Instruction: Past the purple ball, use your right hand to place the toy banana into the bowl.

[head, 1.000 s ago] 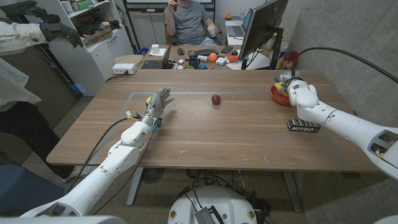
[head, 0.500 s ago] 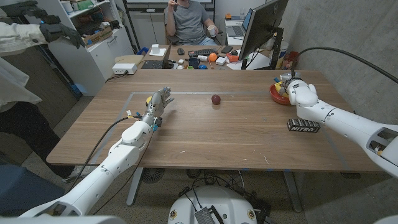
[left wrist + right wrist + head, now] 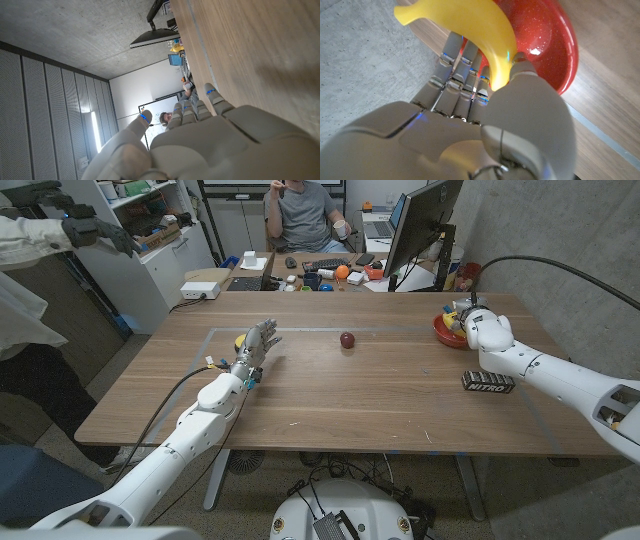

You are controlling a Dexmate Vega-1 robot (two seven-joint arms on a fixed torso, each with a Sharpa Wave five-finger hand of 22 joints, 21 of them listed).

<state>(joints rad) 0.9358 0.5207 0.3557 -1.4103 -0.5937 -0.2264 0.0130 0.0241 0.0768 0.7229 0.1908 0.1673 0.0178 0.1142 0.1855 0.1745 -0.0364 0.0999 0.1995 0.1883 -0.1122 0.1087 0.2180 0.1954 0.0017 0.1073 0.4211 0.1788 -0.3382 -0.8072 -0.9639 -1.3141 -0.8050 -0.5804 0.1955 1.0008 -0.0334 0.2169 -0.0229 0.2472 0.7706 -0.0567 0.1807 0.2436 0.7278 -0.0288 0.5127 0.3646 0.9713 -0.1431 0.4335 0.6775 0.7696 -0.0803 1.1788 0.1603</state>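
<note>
The red bowl (image 3: 444,332) stands at the table's far right. My right hand (image 3: 486,330) is right beside it and holds the yellow toy banana (image 3: 452,314) over the bowl's rim. In the right wrist view the banana (image 3: 470,25) is pinched between the thumb and the fingers, with the red bowl (image 3: 547,47) just beyond it. The dark purple ball (image 3: 347,340) lies at the table's middle, toward the far side. My left hand (image 3: 256,344) hovers at the far left with its fingers spread and nothing in it, as the left wrist view of the left hand (image 3: 200,145) also shows.
A black bar labelled NITRO (image 3: 489,383) lies on the table near my right forearm. A small yellow thing (image 3: 239,338) sits partly hidden behind my left hand. A person sits at a cluttered desk behind the table; another person's gloved hand (image 3: 95,228) reaches in at the far left.
My right hand with the banana has shifted only slightly beside the bowl. The left hand and the ball have not moved.
</note>
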